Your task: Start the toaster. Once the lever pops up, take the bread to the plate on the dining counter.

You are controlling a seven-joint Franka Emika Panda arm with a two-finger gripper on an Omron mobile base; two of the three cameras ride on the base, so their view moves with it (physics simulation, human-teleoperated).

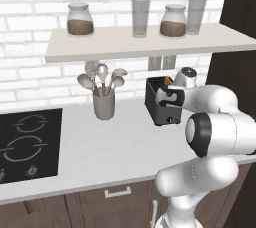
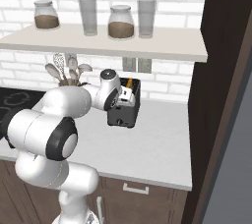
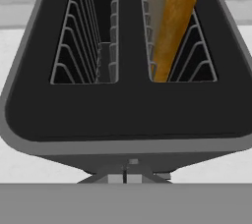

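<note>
The toaster (image 1: 161, 103) stands at the back of the table (image 1: 100, 147), near the white brick wall and under the shelf (image 1: 140, 42), with the bread (image 3: 173, 21) upright in its right-hand slot in the hand view and the slot at 9 o'clock of it bare. The hand (image 1: 167, 97) hangs over the toaster's near end; its fingertips do not show, so I cannot tell whether they are apart or together. The toaster looks stiff and fairly heavy, unlikely to slide under a downward push, and its lever seems to sit at the near end, low in the hand view. The bread should be light, dry and crumbly, best pinched gently across its flat faces at the top edge, where it rises above the wire guides. Room is tight overhead: the shelf with jars (image 1: 80, 20) and glasses (image 1: 141, 17) overhangs. The utensil cup (image 1: 103, 103) stands at 9 o'clock of the toaster, well apart, a dark cabinet wall (image 2: 221, 70) closes in at 3 o'clock, and the hob (image 1: 27, 142) lies further left.
</note>
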